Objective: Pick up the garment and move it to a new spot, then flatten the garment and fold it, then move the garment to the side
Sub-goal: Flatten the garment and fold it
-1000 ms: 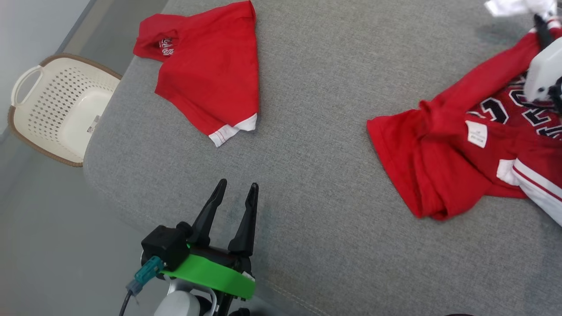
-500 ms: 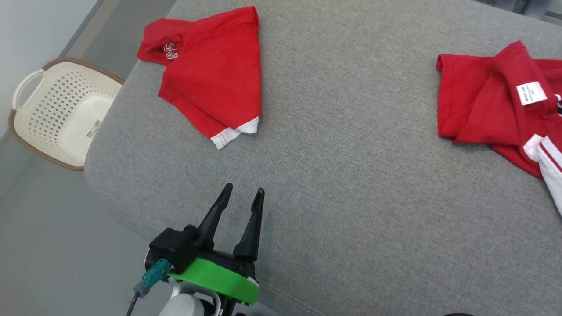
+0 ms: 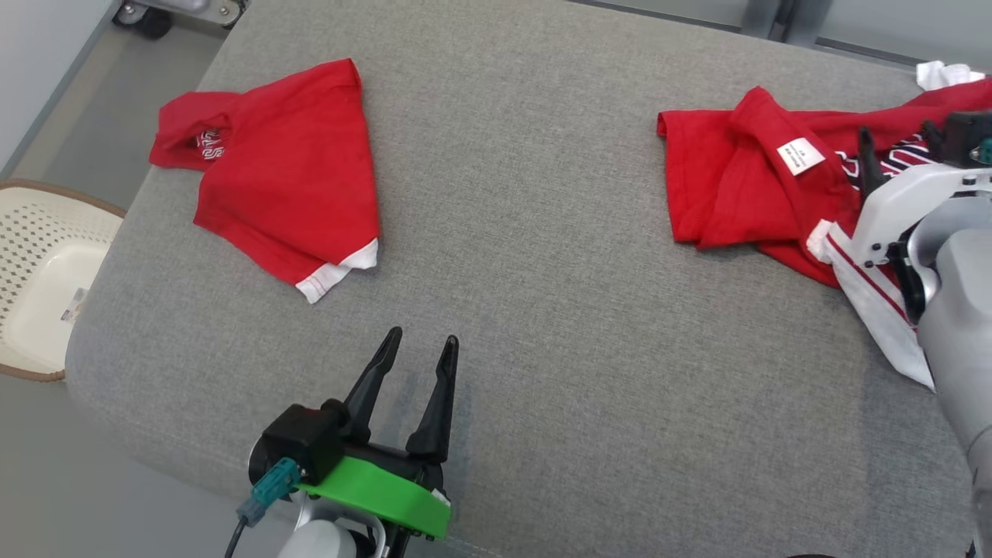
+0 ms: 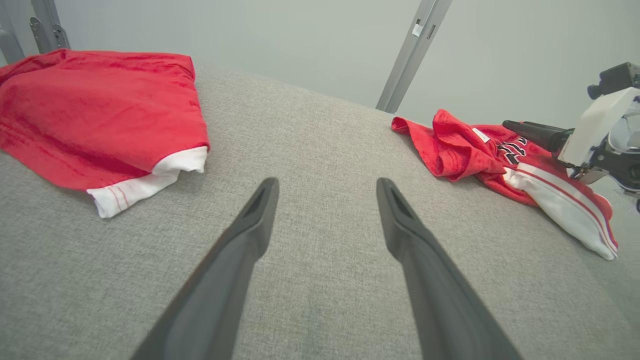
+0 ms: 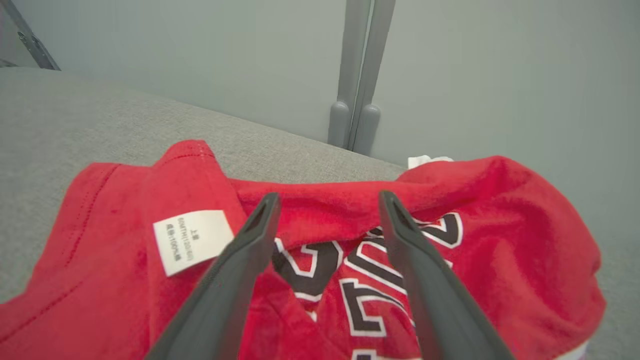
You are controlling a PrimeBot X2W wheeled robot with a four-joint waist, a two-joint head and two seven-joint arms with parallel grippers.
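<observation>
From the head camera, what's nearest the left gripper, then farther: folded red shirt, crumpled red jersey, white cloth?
1. Folded red shirt, just ahead-left of the left gripper.
2. Crumpled red jersey, across on the right.
3. White cloth, far right corner.

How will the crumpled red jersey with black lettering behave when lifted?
Probably floppy: the crumpled red jersey lies in soft folds, so it should sag from a pinch. Likely light: the cloth looks thin. Its white hem may drag.
</observation>
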